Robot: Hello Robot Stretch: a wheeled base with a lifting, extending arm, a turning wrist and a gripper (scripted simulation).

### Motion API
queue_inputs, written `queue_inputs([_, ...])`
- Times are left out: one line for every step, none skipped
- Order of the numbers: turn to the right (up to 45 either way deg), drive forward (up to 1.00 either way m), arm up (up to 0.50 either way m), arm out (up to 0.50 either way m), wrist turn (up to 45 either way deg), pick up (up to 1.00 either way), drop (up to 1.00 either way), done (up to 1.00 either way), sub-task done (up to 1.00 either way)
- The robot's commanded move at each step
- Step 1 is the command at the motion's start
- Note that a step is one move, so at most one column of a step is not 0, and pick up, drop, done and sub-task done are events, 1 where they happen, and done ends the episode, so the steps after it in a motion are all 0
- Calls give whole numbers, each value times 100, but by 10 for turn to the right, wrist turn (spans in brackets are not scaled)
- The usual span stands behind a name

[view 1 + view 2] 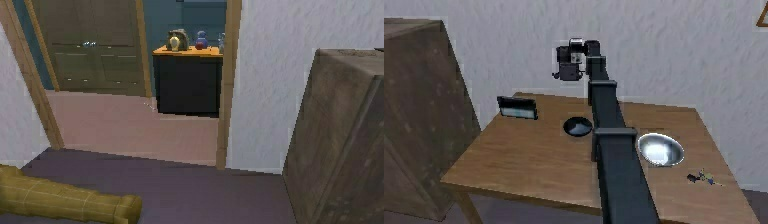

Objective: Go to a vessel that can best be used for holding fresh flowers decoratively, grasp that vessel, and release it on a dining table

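Through a doorway in the forward view, a small yellowish vase [176, 41] stands on the orange top of a dark cabinet [188, 80] in the far room. Next to it sits a blue and red object [201, 40]. In the arm side view my arm reaches out over a wooden table [504, 165]. The gripper [564, 68] hangs past the table's far edge with only bare white wall behind it, and it holds nothing.
A wooden door frame [232, 90] bounds the doorway and a tall wooden cabinet [335, 140] stands close on the right. A yellow cushion [60, 202] lies bottom left. The table carries a metal bowl [660, 149], a dark round dish [577, 126], a small dark slab [516, 108] and keys [702, 179].
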Motion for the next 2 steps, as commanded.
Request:
queue_inputs([0, 0, 4, 0, 0, 0, 0, 0, 0])
queue_inputs([0, 0, 0, -8, 0, 0, 0, 0, 0])
